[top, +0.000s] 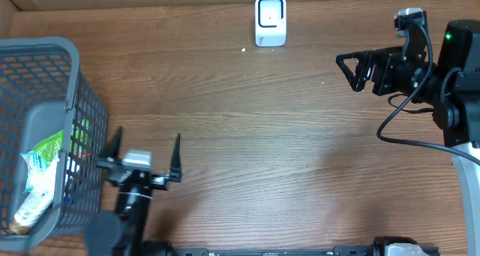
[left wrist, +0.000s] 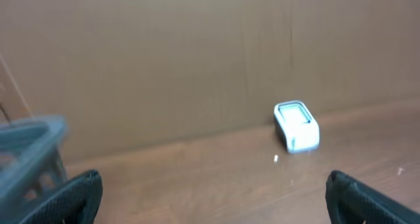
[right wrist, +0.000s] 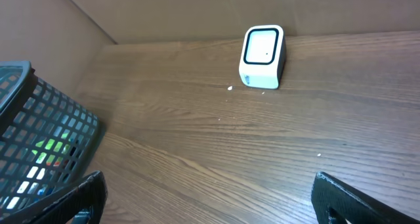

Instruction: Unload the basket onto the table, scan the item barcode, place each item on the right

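The white barcode scanner [top: 270, 19] stands upright at the back of the wooden table, its dark-framed window facing forward; it also shows in the left wrist view [left wrist: 296, 125] and the right wrist view [right wrist: 263, 56]. Packaged items, one a green and white pack [top: 43, 157], lie in the grey mesh basket [top: 73, 72] at the left. My left gripper [top: 148, 136] hovers open and empty just right of the basket, pointing toward the back. My right gripper [top: 346, 73] is open and empty at the far right, pointing left.
A brown cardboard wall [left wrist: 197, 53] closes the back of the table. The basket's rim [left wrist: 33, 133] is at the left edge of the left wrist view, and its mesh side [right wrist: 46, 135] at the lower left of the right wrist view. A small white speck [top: 244, 49] lies near the scanner.
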You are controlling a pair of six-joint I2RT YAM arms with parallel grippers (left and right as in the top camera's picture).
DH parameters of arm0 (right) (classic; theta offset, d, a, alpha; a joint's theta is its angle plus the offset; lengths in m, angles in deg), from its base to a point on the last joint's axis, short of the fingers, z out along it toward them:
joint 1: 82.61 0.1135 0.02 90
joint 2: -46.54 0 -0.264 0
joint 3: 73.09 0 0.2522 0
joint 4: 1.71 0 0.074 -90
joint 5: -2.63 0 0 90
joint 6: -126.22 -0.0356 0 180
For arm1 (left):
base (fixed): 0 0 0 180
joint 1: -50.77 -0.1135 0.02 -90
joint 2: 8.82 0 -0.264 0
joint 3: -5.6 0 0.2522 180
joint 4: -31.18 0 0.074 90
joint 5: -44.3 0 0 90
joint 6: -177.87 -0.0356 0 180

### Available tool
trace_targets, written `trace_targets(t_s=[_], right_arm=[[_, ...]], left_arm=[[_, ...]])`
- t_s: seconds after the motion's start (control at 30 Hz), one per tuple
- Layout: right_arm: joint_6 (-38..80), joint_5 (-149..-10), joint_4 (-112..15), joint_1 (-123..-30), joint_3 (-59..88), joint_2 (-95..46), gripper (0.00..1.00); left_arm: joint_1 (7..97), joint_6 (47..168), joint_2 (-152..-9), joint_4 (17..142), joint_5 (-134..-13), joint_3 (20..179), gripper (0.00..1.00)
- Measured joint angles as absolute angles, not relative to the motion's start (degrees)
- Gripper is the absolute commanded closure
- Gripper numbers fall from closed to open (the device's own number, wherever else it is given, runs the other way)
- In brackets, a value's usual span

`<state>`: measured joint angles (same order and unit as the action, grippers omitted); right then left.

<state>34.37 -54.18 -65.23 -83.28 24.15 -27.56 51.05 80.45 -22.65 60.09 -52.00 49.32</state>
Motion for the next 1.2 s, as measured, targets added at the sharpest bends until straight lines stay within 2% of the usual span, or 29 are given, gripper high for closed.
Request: trace_targets(t_s=[0.17, 0.4, 0.53, 0.63, 0.73, 0.97, 1.1, 1.2], right_arm=[[34.5, -54.2, -64.9, -83.3, 24.2, -27.6, 0.0], [34.5, -54.5, -64.8, -83.3, 24.2, -27.6, 0.0], [34.5, -54.4, -64.8, -83.3, 24.2, -27.6, 0.0], [34.5, -54.4, -65.0, -83.3, 24.2, -27.6, 0.0], [34.5, -54.4, -65.3, -83.3, 24.2, -27.6, 0.0], [34.5, -54.4, -65.6, -83.3, 24.2, -27.6, 0.0], [34.6, -54.4, -65.6, -83.3, 24.2, -27.6, 0.0], [34.5, -54.4, -66.2, -83.3, 24.2, -27.6, 0.0]], left_arm=[[51.0, 81.0, -38.1, 74.4, -52.4, 73.1, 0.0], [51.0, 81.8, -69.1, 112.9, -46.2, 120.1, 0.0], [51.0, 81.8, -83.8, 125.7, -43.4, 145.0, 0.0], [51.0, 81.8, -91.7, 130.7, -43.4, 157.6, 0.0], [51.0, 81.8, -96.2, 132.7, -43.8, 162.6, 0.0], [48.4, 84.7, -101.4, 138.6, -43.4, 162.9, 0.01], [38.3, 92.4, -102.7, 141.4, -42.7, 162.8, 0.0], [27.6, 97.7, -102.7, 141.4, -42.8, 162.2, 0.0]])
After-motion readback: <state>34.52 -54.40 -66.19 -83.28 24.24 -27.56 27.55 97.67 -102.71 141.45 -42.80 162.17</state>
